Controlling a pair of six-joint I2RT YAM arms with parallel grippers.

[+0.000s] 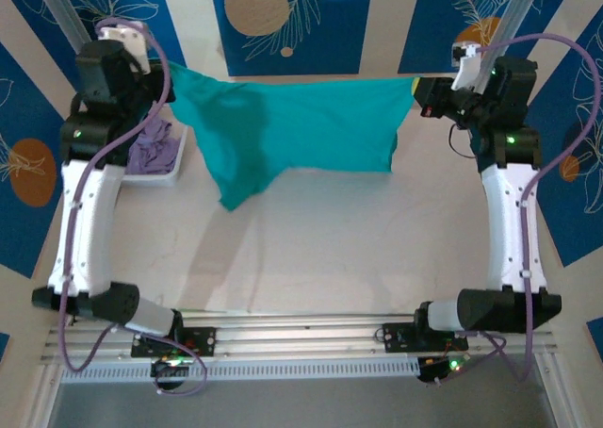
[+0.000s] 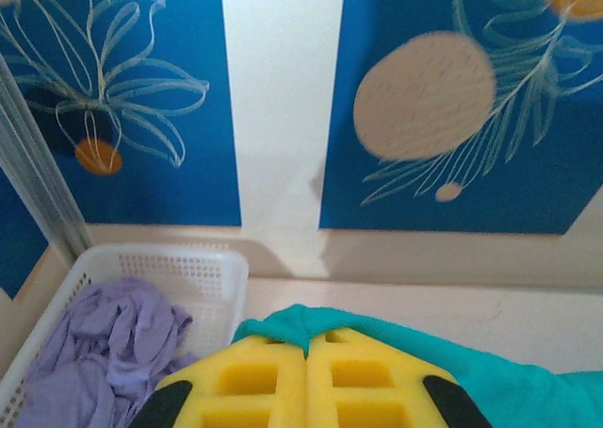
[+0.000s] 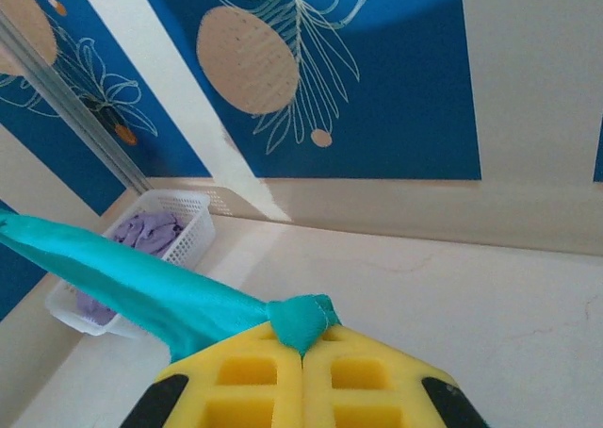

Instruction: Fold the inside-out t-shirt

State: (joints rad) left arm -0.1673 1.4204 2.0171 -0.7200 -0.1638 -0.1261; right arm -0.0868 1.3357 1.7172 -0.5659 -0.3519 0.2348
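1. Teal-green inside-out t-shirt (image 1: 292, 126) hangs as a wide sheet, stretched between two raised grippers above the far edge of the tabletop (image 1: 330, 249). Its lower hem sags unevenly and dips lowest left of centre. Whether that tip touches the surface cannot be told.
2. Left gripper (image 2: 306, 353): the yellow pads are pressed together, pinching one upper corner of the shirt.
3. Right gripper (image 3: 303, 353): the pads are likewise closed, with a small knot of teal cloth poking out between them.
4. Key relation: the shirt's long axis runs left to right, parallel to the far edge. One arm holds each end, so neither is nearer. Laying it flat would likely need both arms to lower together and keep the span taut.
5. The overhead view gives the whole span and the crooked hem. The wrist views give each pinch up close.
6. The left wrist view also shows a white basket (image 2: 179, 258) holding a pale lavender garment (image 2: 113, 343), just beside the shirt's left corner. The sagging cloth might snag there.
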